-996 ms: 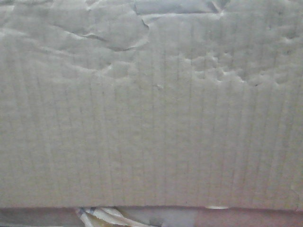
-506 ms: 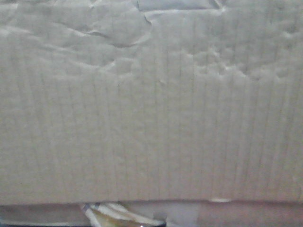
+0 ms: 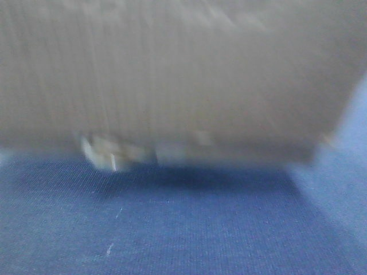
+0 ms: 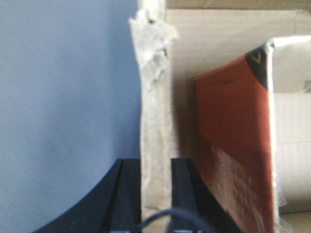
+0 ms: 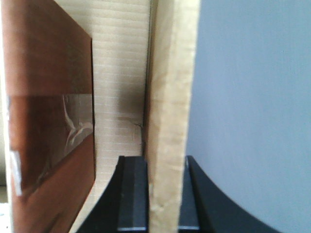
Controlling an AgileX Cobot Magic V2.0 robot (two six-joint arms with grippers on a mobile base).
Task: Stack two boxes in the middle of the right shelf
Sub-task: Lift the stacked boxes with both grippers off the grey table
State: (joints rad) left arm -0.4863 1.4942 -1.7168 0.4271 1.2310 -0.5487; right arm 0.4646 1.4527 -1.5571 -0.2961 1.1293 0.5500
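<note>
Pinching opposite walls of box (image 3: pixel 172 74), left tool (image 4: pixel 155 194), right tool (image 5: pixel 166 194), edge-on

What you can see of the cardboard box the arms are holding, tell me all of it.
The cardboard box is tan and corrugated. It is blurred in the front view and fills the upper half. Pale tape strips hang loose at its bottom edge, above a blue surface darkened by its shadow; whether they touch is unclear. The left pincer and right pincer each clamp a frayed upright wall edge. Inside stands a red-brown item.
</note>
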